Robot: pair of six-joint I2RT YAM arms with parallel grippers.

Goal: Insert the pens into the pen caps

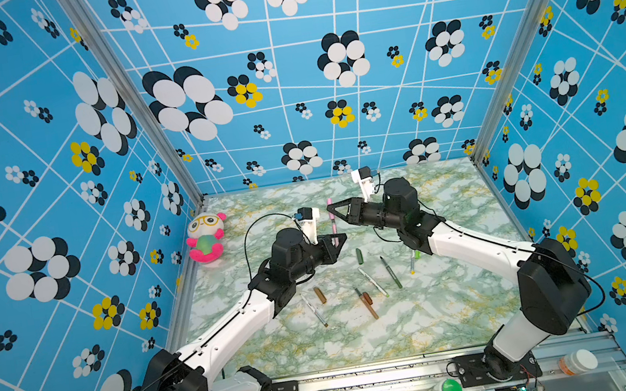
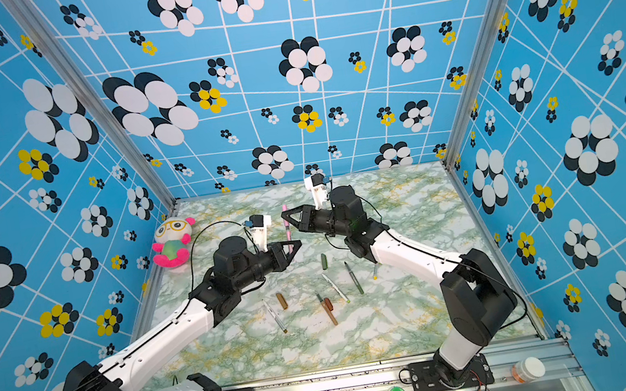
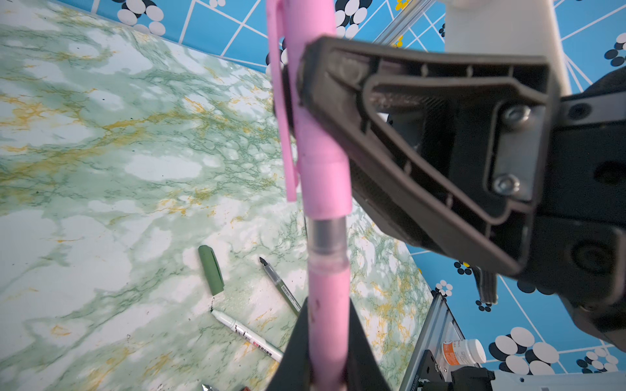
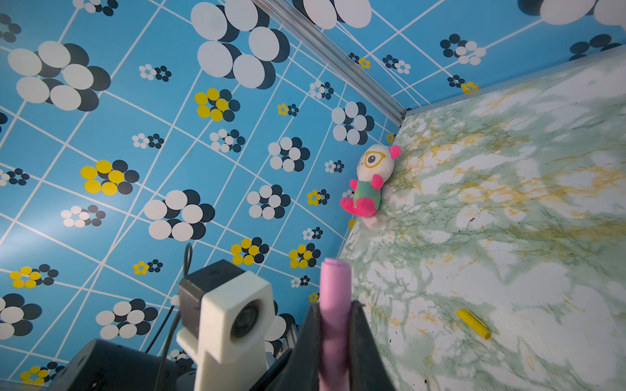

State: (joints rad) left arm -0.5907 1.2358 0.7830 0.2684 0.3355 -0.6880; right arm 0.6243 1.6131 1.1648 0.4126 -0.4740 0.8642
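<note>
Pink pen [image 1: 334, 230] off the tabletop [image 1: 465, 300], held in the air between both arms, cap end toward the back wall in both top views; tilt hard to judge. Left pincer [image 1: 336, 242] clamped on the bare barrel at the near end, fingers [image 3: 294, 359] tight against both sides in the left wrist view. Right pincer [image 1: 332, 213] clamped on the pink cap [image 3: 325, 189], closed end of the cap sticking out past its fingers [image 4: 308, 345] in the right wrist view. Cap over the pen's tip, clip along one side; a grey, clear collar showing between cap rim and barrel.

Loose on the tabletop, nearer the front:
- dark green cap [image 1: 359, 256], lying on its own
- dark green pen [image 1: 391, 272] with a white pen [image 1: 373, 282] beside it
- brown pen [image 1: 367, 305] touching a reddish-brown cap [image 1: 368, 298]
- brown cap [image 1: 320, 295] just beside a second white pen [image 1: 314, 310]
- yellow-tipped pen [image 1: 412, 265] and lime green cap [image 1: 417, 254], both partly hidden under the right arm
- yellow cap [image 4: 473, 323] lying alone, seen only from the right wrist

Plush toy [image 1: 206, 237] against the left wall, well apart from the pens.
</note>
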